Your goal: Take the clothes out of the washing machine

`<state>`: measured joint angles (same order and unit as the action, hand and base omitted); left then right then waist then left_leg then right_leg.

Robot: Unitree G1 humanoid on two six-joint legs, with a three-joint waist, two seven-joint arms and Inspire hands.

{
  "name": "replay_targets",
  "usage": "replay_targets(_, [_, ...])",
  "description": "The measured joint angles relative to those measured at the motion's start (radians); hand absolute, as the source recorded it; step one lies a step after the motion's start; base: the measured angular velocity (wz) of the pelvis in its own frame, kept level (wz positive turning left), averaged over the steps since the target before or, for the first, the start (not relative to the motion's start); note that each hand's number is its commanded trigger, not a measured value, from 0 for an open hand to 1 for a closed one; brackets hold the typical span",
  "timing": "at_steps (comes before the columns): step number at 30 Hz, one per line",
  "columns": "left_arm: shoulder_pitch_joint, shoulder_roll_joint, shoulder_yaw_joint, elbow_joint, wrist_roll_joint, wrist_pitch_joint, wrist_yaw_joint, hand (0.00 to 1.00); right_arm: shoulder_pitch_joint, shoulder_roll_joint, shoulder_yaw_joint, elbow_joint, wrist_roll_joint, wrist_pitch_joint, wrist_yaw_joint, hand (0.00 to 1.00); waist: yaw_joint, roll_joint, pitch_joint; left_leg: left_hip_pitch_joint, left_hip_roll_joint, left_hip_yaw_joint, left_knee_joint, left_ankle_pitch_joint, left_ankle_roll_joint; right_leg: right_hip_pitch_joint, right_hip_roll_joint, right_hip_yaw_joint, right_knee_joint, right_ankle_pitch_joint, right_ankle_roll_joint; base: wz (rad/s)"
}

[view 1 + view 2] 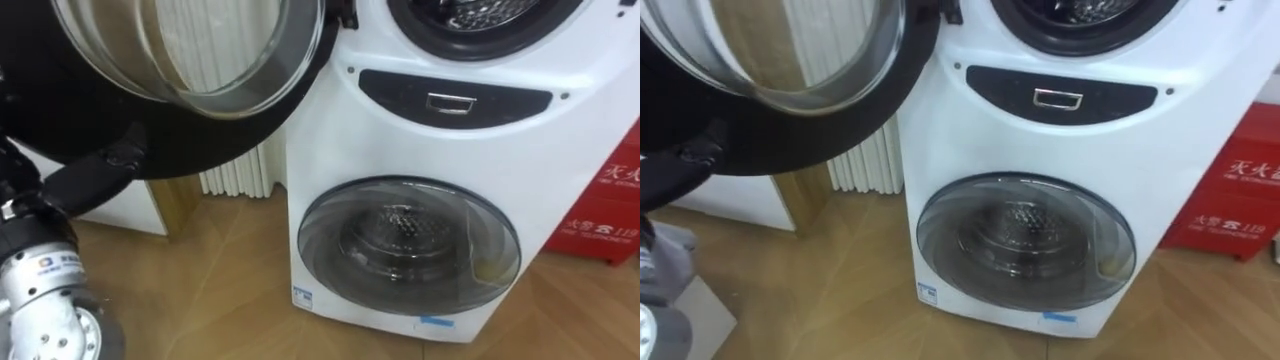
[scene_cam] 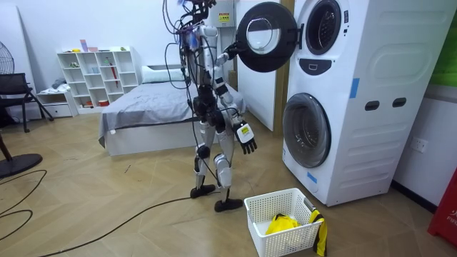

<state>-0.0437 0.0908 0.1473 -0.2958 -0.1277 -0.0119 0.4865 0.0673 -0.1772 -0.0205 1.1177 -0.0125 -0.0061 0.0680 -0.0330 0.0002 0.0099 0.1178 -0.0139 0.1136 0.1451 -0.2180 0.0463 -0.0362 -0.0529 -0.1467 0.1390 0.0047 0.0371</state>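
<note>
The stacked white washing machine [image 1: 440, 140] stands right in front of me. Its upper door [image 1: 200, 60], glass in a black rim, is swung wide open to the left, and the upper drum opening [image 1: 470, 15] shows bare metal; I can make out no clothes inside. My left hand [image 1: 122, 152] rests against the door's black rim, dark on dark. In the room view my right hand [image 2: 246, 137] hangs beside my thigh with relaxed fingers, holding nothing. A yellow garment [image 2: 282, 223] lies in the white laundry basket [image 2: 275, 239] on the floor in front of me.
The lower washer door [image 1: 408, 245] is closed. Red boxes [image 1: 610, 200] stand to the machine's right and a white slatted panel [image 1: 240, 175] to its left. A bed [image 2: 143, 114] and a white shelf [image 2: 96, 75] are at the back of the room.
</note>
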Motion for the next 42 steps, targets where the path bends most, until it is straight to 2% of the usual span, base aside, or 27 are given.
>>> replay_targets(4, [0.001, 0.034, 0.000, 0.029, -0.046, -0.023, -0.011, 0.00, 0.006, 0.000, 0.003, -0.010, 0.014, -0.002, -0.012, 0.00, 0.001, -0.003, -0.0020, 0.001, -0.002, 0.008, 0.001, 0.000, 0.000, -0.004, 0.000, -0.019, 0.008, 0.003, -0.002, -0.07])
replay_targets(6, [0.012, 0.043, 0.000, 0.056, -0.083, -0.061, -0.022, 0.00, 0.014, 0.000, 0.024, -0.035, 0.018, -0.002, -0.026, 0.00, 0.004, -0.002, -0.0027, 0.008, -0.002, 0.012, 0.000, 0.000, 0.000, -0.003, 0.002, -0.018, 0.012, 0.003, -0.002, -0.08])
replay_targets(11, [0.054, 0.041, -0.006, 0.073, -0.117, -0.101, -0.061, 0.00, 0.008, 0.002, 0.059, -0.075, 0.025, -0.014, -0.022, 0.00, 0.004, -0.002, -0.0051, 0.017, -0.004, 0.021, -0.003, -0.002, 0.003, -0.001, 0.002, -0.017, 0.013, 0.003, -0.002, -0.05])
replay_targets(16, [0.114, 0.027, -0.065, 0.076, -0.119, -0.150, -0.062, 0.00, 0.003, 0.010, 0.080, -0.069, 0.043, -0.029, -0.021, 0.00, 0.001, -0.006, -0.0070, 0.017, -0.005, 0.020, -0.004, -0.003, 0.006, 0.000, 0.000, -0.017, 0.013, 0.011, 0.001, 0.01])
replay_targets(19, [0.145, 0.026, -0.103, 0.084, -0.144, -0.163, -0.062, 0.00, -0.011, 0.011, 0.080, -0.040, 0.044, -0.049, -0.021, 0.00, 0.001, -0.007, -0.0066, 0.018, -0.007, 0.020, -0.007, -0.003, 0.006, 0.000, -0.001, -0.017, 0.013, 0.013, 0.003, 0.01])
replay_targets(22, [0.183, 0.024, -0.175, 0.109, -0.203, -0.159, -0.064, 0.00, -0.019, 0.011, 0.085, -0.020, 0.052, -0.070, -0.021, 0.00, -0.002, -0.014, -0.0056, 0.017, -0.009, 0.020, -0.008, -0.003, 0.006, -0.001, -0.003, -0.017, 0.012, 0.013, 0.003, 0.00])
replay_targets(23, [0.197, 0.025, -0.221, 0.110, -0.238, -0.145, -0.067, 0.00, -0.021, 0.011, 0.089, -0.020, 0.057, -0.073, -0.020, 0.00, -0.007, -0.018, -0.0051, 0.014, -0.009, 0.020, -0.009, -0.003, 0.006, -0.005, -0.004, -0.016, 0.012, 0.014, 0.003, 0.00])
replay_targets(24, [0.205, 0.033, -0.292, 0.113, -0.241, -0.123, -0.111, 0.00, -0.021, 0.011, 0.099, -0.021, 0.060, -0.083, -0.021, 0.00, -0.016, -0.020, -0.0044, 0.012, -0.010, 0.021, -0.011, -0.003, 0.006, -0.008, -0.004, -0.013, 0.012, 0.014, 0.003, -0.12])
replay_targets(25, [0.202, 0.067, -0.393, 0.114, -0.239, -0.102, -0.191, 0.00, -0.031, 0.011, 0.118, -0.021, 0.060, -0.091, -0.021, 0.00, -0.038, -0.020, -0.0045, 0.011, -0.011, 0.029, -0.012, -0.004, 0.009, -0.013, -0.002, -0.002, 0.012, 0.014, 0.003, -0.19])
replay_targets(26, [0.197, 0.079, -0.443, 0.114, -0.239, -0.094, -0.228, 0.00, -0.039, 0.012, 0.125, -0.022, 0.061, -0.094, -0.020, 0.00, -0.054, -0.020, -0.0042, 0.011, -0.011, 0.036, -0.012, -0.006, 0.012, -0.016, 0.000, 0.004, 0.012, 0.014, 0.003, -0.38])
replay_targets(27, [0.168, 0.092, -0.538, 0.116, -0.238, -0.070, -0.293, 0.00, -0.052, 0.013, 0.147, -0.023, 0.068, -0.105, -0.021, 0.00, -0.083, -0.018, -0.0030, 0.012, -0.010, 0.055, -0.011, -0.010, 0.018, -0.020, 0.004, 0.010, 0.008, 0.014, 0.004, -0.41])
replay_targets(28, [0.146, 0.093, -0.582, 0.121, -0.235, -0.058, -0.331, 0.00, -0.055, 0.012, 0.158, -0.026, 0.073, -0.109, -0.021, 0.00, -0.098, -0.017, -0.0023, 0.013, -0.010, 0.065, -0.011, -0.012, 0.022, -0.020, 0.006, 0.010, 0.006, 0.014, 0.004, -0.54])
replay_targets(30, [0.057, 0.093, -0.700, 0.152, -0.229, -0.038, -0.477, 0.00, -0.058, 0.013, 0.183, -0.031, 0.081, -0.110, -0.021, 0.00, -0.139, -0.010, -0.0019, 0.017, -0.004, 0.100, -0.012, -0.022, 0.036, -0.026, 0.021, 0.026, -0.006, 0.014, 0.004, -0.58])
replay_targets(33, [0.006, 0.088, -0.744, 0.191, -0.227, -0.030, -0.597, 0.00, -0.043, 0.013, 0.192, -0.029, 0.101, -0.107, -0.022, 0.00, -0.185, -0.008, -0.0008, 0.026, 0.006, 0.132, -0.017, -0.026, 0.037, -0.037, 0.041, 0.044, -0.007, 0.011, -0.002, -0.44])
replay_targets(36, [0.007, 0.094, -0.744, 0.231, -0.227, -0.022, -0.654, 0.00, -0.036, 0.017, 0.194, -0.023, 0.159, -0.106, -0.024, 0.00, -0.187, -0.006, 0.0012, 0.033, 0.017, 0.136, -0.016, -0.030, 0.031, -0.038, 0.056, 0.059, -0.006, 0.004, -0.012, -0.20])
replay_targets(42, [0.007, 0.094, -0.749, 0.258, -0.211, -0.001, -0.674, 0.00, -0.041, 0.019, 0.197, -0.022, 0.201, -0.104, -0.020, 0.00, -0.181, -0.004, 0.0051, 0.025, 0.027, 0.134, -0.015, -0.032, 0.026, -0.047, 0.066, 0.056, -0.004, -0.005, -0.024, 0.00])
